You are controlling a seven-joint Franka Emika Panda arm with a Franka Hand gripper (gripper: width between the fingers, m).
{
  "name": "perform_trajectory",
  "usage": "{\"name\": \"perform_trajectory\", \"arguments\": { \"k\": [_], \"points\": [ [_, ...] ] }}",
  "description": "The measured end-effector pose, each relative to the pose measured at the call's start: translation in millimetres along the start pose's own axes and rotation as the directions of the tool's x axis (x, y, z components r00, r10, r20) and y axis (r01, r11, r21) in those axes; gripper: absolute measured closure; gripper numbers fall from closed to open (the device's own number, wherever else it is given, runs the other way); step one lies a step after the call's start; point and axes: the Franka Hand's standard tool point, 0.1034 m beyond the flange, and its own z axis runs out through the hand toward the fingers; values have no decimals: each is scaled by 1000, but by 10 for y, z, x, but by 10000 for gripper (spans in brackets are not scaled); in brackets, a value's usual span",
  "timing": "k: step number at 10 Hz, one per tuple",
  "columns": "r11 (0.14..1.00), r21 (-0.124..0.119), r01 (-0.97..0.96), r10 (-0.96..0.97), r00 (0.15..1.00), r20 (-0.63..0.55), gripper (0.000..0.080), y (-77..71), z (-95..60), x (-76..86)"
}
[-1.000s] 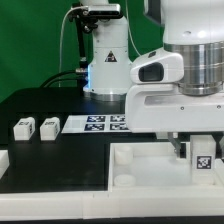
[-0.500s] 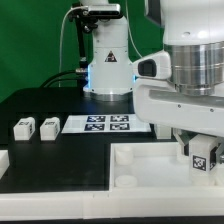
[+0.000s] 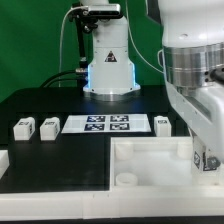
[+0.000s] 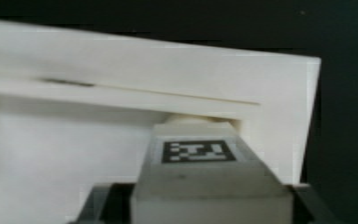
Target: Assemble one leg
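Note:
My gripper (image 3: pixel 207 158) is shut on a leg (image 3: pixel 210 161), a small white block with a square tag. It holds the leg at the right end of the large white tray-like piece (image 3: pixel 150 160), low over its right corner. In the wrist view the leg (image 4: pixel 197 150) sits between my dark fingers (image 4: pixel 108 203), and my gripper (image 4: pixel 202 196) is closed on its sides. The leg's far end is at the tray piece's corner, inside its edge (image 4: pixel 140 70). Three more legs lie on the black table: two at the exterior view's left (image 3: pixel 22 127) (image 3: pixel 47 126) and one right of the marker board (image 3: pixel 163 123).
The marker board (image 3: pixel 108 123) lies flat behind the tray piece. A white part (image 3: pixel 3 160) shows at the exterior view's left edge. The robot base (image 3: pixel 108 60) stands at the back, before a green backdrop.
My hand has turned nearly in place with the leg in its grip. This uncovers the leg right of the marker board.

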Motion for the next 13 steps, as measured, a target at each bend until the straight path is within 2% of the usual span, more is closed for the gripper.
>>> {"name": "perform_trajectory", "arguments": {
  "k": [5, 9, 10, 11, 12, 13],
  "points": [
    [927, 6, -376, 375, 927, 7, 508, -14, -12, 13],
    [937, 6, -348, 348, 937, -2, 507, -4, -4, 10],
    [938, 6, -347, 347, 938, -3, 341, -1, 0, 8],
    [939, 6, -344, 344, 939, -3, 220, -2, 0, 8],
    [944, 7, -329, 329, 944, -2, 220, 1, -4, 6],
    [958, 6, -287, 287, 958, 3, 164, 48, -25, -4]
  ]
}}
